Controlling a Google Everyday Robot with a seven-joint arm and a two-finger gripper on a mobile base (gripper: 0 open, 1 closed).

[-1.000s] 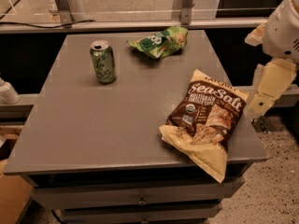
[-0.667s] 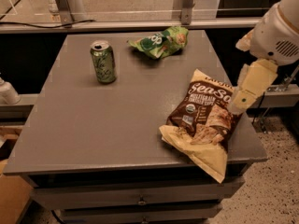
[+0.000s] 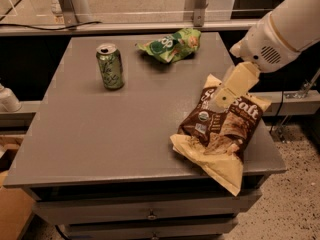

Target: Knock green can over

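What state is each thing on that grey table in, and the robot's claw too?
green can: upright, at the far left of the table, untouched.
green-and-white snack bag: crumpled, lying near the far edge.
brown chip bag: lying flat, lower corner hanging over the front edge.
gripper: over the chip bag's top end, far from the can.

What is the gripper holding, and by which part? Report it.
Nothing visibly: the gripper is over the brown chip bag, far from the upright green can.
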